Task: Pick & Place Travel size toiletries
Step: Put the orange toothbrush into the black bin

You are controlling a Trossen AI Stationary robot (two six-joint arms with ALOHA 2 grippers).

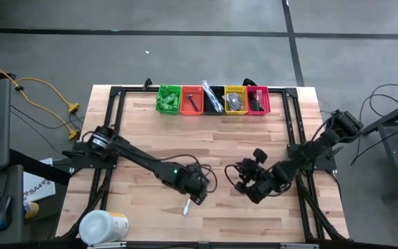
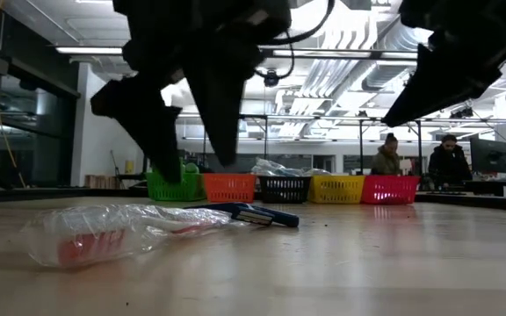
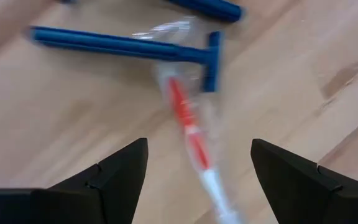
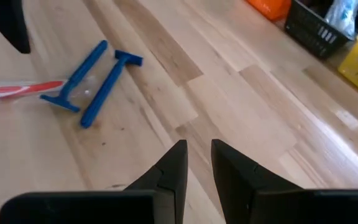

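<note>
A toothbrush with a red-and-white handle [image 3: 191,134] lies flat on the wood in a clear wrapper [image 2: 104,235]; in the high view its white end [image 1: 186,205] shows near the table's front. Two blue razors [image 4: 79,76] [image 4: 110,79] lie side by side just beyond it, both of them in the left wrist view [image 3: 123,45]. My left gripper [image 3: 199,149] [image 2: 191,167] hangs open above the toothbrush, one finger on each side, apart from it. My right gripper [image 4: 199,146] [image 1: 244,183] hovers to the right of the razors, shut and holding nothing.
Five bins stand in a row at the far edge: green [image 1: 169,99], orange [image 1: 191,99], black [image 1: 213,99], yellow [image 1: 235,101], red [image 1: 258,99], each with items inside. A large white tub [image 1: 102,227] lies at the near left corner. Two people sit in the room behind [image 2: 420,160].
</note>
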